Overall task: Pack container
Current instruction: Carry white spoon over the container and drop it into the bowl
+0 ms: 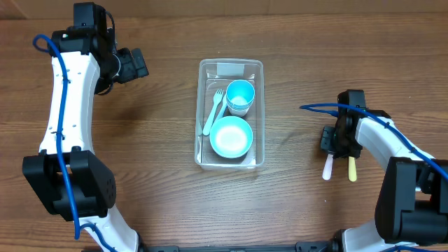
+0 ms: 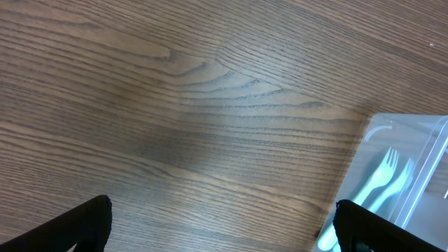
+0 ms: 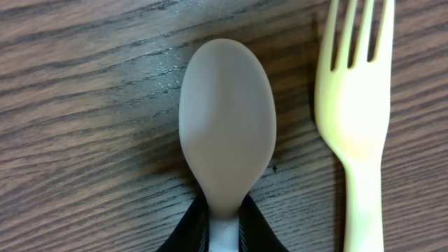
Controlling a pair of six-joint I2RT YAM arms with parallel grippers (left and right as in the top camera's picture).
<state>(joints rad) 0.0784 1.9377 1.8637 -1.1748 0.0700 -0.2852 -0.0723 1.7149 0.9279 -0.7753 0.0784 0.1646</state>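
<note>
Sitting in the container [image 1: 260, 119]: fork [image 1: 212, 112], cup [image 1: 240, 94], bowl [image 1: 231, 136]; right claw [image 3: 222, 225] pinches spoon [image 3: 225, 119].

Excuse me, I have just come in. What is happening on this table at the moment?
Two robot arms are packing the clear container, which holds a big teal bowl, a small teal bowl and a teal fork. The right gripper has its fingers on the neck of a white spoon beside a yellow fork. The left gripper hangs open over the table, holding nothing.
</note>
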